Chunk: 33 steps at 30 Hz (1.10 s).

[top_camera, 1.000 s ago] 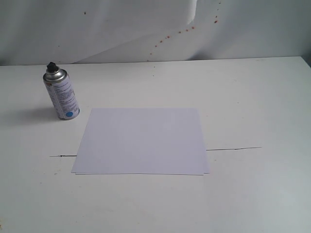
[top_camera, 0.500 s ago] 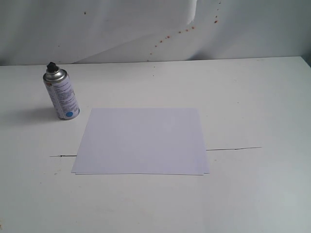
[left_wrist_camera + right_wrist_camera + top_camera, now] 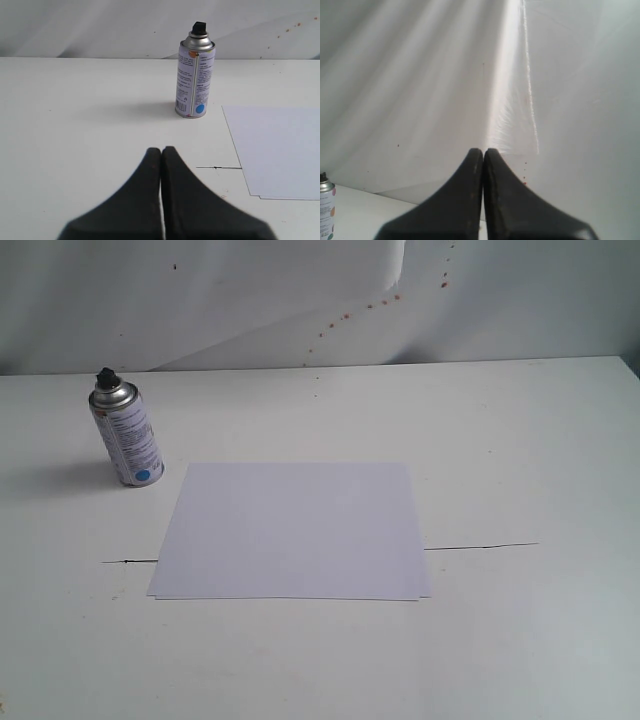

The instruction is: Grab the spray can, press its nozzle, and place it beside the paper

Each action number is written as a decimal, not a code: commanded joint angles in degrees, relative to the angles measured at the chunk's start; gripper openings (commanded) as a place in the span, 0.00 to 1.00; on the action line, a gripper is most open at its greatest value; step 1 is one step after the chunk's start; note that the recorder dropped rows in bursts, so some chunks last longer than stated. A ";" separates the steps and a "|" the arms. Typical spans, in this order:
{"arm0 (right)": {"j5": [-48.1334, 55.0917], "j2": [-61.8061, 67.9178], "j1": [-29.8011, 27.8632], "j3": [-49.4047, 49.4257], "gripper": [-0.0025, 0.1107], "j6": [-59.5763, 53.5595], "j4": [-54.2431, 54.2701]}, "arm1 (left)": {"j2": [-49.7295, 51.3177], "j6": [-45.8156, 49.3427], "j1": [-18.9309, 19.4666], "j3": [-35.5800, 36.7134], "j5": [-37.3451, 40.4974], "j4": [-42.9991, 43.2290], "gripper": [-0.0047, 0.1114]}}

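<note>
Can (image 3: 127,437) at upper left, paper (image 3: 290,530) at centre, both tools pressed together

Upper left of the exterior frame: can upright on the white table (image 3: 520,440), black nozzle (image 3: 105,374) on top, blue dot low on the label, soft shadow off to its left. Just right of it and lower in the frame: paper, flat, filling the middle, its upper left corner near the can's base but not touching. Along the sheet's lower side, a second edge peeking out beneath. Thin dark line (image 3: 480,545) across the tabletop, showing left of the sheet and again to its right. Along the top of the frame: pale backdrop (image 3: 200,300), with red specks (image 3: 345,317) right of centre.

From the left wrist camera: left gripper (image 3: 161,150), black fingers closed tip to tip, pinching nothing, pointed at the can and well short of it, bare table between. Edge of the paper also there, beside the can.

From the right wrist camera: right gripper (image 3: 483,150), fingers likewise closed on nothing, facing the backdrop. Sliver of the can at the frame's edge, well apart from the tips.
</note>
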 commanded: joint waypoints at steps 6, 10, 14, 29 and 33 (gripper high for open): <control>0.94 -0.32 0.27 2.91 0.02 21.98 -20.89 | -0.22 0.29 0.14 0.29 -0.60 -0.21 0.04; 1.99 -0.32 0.27 6.19 0.02 62.93 -61.23 | -0.22 0.29 0.14 0.29 -0.60 -0.21 0.04; 2.91 -0.32 0.27 8.38 0.02 86.48 -84.49 | -0.22 0.29 0.14 0.29 -0.60 -0.21 0.04; 7.48 -6.50 0.27 18.25 0.02 88.06 -83.68 | -0.22 0.34 0.14 0.29 -0.60 -0.21 0.04; 12.31 -6.50 0.27 18.25 0.02 86.68 -83.68 | -0.22 0.36 0.14 0.29 -0.60 -0.21 0.04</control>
